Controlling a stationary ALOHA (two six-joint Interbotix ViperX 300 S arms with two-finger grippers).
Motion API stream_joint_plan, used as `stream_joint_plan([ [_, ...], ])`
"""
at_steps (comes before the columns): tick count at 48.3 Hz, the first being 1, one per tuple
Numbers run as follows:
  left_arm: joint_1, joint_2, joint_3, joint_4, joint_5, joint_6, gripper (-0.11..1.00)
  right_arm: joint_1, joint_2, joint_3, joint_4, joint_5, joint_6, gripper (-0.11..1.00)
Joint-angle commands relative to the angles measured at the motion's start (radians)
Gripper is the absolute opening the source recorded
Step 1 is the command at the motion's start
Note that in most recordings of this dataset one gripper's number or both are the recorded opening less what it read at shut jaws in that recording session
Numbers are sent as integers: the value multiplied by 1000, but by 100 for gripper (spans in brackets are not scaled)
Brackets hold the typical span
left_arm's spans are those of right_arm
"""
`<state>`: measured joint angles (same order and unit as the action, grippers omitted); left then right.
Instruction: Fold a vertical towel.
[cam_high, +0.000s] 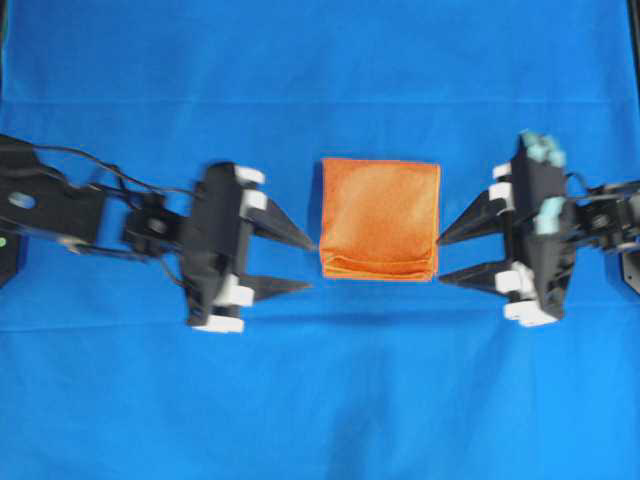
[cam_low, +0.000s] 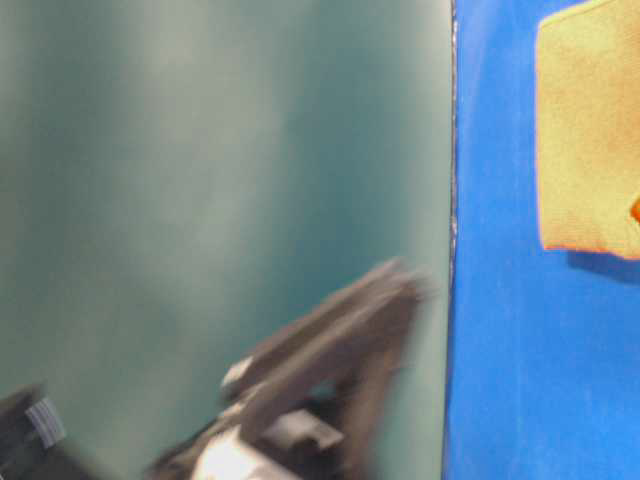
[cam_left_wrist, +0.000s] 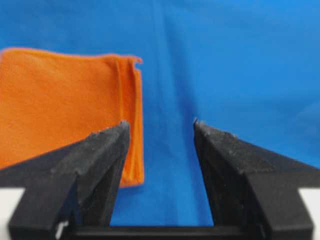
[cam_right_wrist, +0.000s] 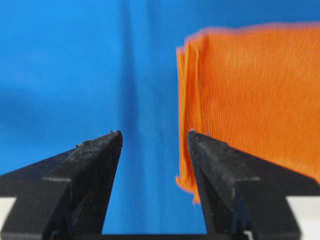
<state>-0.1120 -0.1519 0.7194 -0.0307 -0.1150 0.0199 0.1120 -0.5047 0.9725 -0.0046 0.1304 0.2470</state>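
Observation:
The orange towel (cam_high: 379, 218) lies folded in layers on the blue table cloth (cam_high: 320, 400), with its layered edge at the near side. My left gripper (cam_high: 313, 265) is open and empty just left of the towel's near left corner. My right gripper (cam_high: 440, 259) is open and empty just right of the near right corner. In the left wrist view the towel (cam_left_wrist: 65, 105) is at the left, past my left gripper (cam_left_wrist: 159, 122). In the right wrist view the towel (cam_right_wrist: 250, 100) is at the right, beside my right gripper (cam_right_wrist: 154, 133). The table-level view shows the towel (cam_low: 588, 130) at top right.
The blue table cloth covers the whole table. A blurred dark arm (cam_low: 320, 390) fills the lower part of the table-level view in front of a green wall (cam_low: 200, 180).

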Motion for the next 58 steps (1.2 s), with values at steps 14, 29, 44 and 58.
stream_joint_plan([
  [14, 29, -333, 83, 2, 12, 0, 51, -40, -318, -3, -78, 6, -5, 59],
  [29, 75, -618, 232, 0, 35, 2, 51, -97, -508, 26, -155, 84, -6, 59],
  [44, 117, -876, 442, 0, 44, -2, 51, -110, -664, 189, -156, 14, 0, 59],
  [58, 118, -1121, 634, 0, 57, -31, 51, -138, -710, 324, -144, -74, 3, 59],
])
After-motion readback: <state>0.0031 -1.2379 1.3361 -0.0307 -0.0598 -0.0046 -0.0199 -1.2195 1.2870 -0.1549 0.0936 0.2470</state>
